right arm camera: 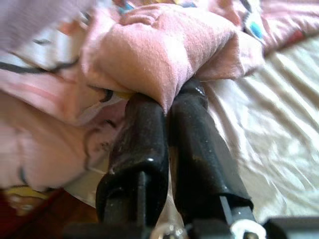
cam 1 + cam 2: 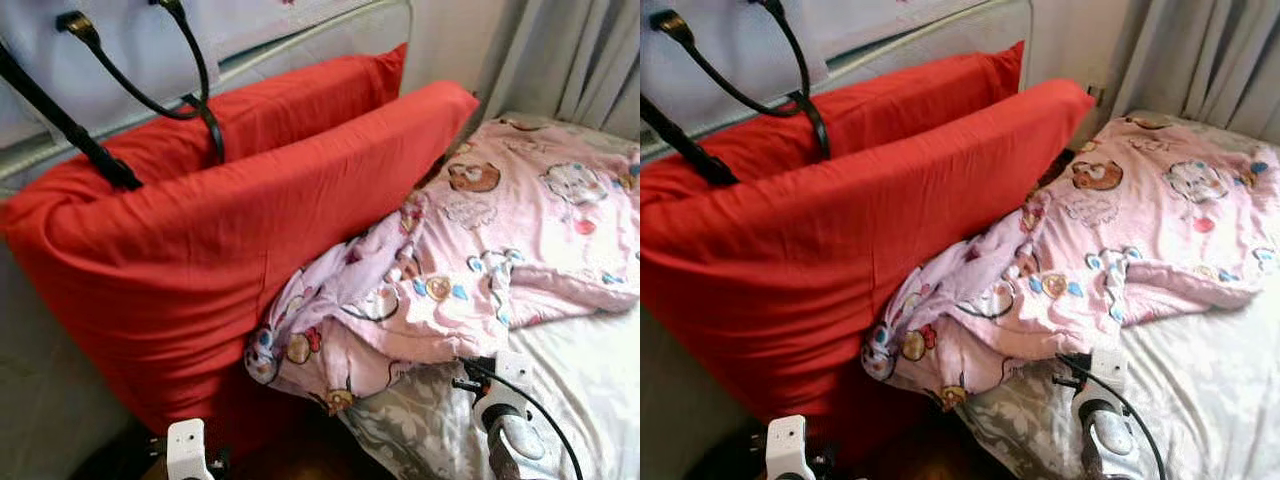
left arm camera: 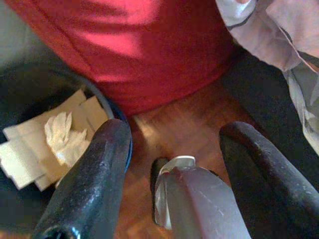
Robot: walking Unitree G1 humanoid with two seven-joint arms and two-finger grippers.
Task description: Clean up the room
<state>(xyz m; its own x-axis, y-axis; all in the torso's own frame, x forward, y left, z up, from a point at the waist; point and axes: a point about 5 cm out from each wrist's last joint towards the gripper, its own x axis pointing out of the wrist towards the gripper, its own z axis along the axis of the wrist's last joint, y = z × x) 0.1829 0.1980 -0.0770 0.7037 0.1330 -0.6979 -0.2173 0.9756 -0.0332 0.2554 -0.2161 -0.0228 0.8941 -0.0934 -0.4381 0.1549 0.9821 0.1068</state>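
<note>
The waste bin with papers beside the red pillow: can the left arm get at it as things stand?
Probably yes. The left gripper hangs open well above the floor, and the bin lies right beside its jaws with its top uncovered. The red pillow leans behind the bin, not over it.

- We see a bed (image 2: 590, 390) with a pale, faintly leaf-patterned sheet, bare near its lower corner.
- A pink cartoon-print blanket (image 2: 470, 250) lies rumpled across the bed, its edge spilling over the side.
- A large folded red pillow stands on edge against the bed's side.
- Below is a wooden floor (image 3: 174, 134), with a dark bin (image 3: 30, 149) of crumpled paper on it.
</note>
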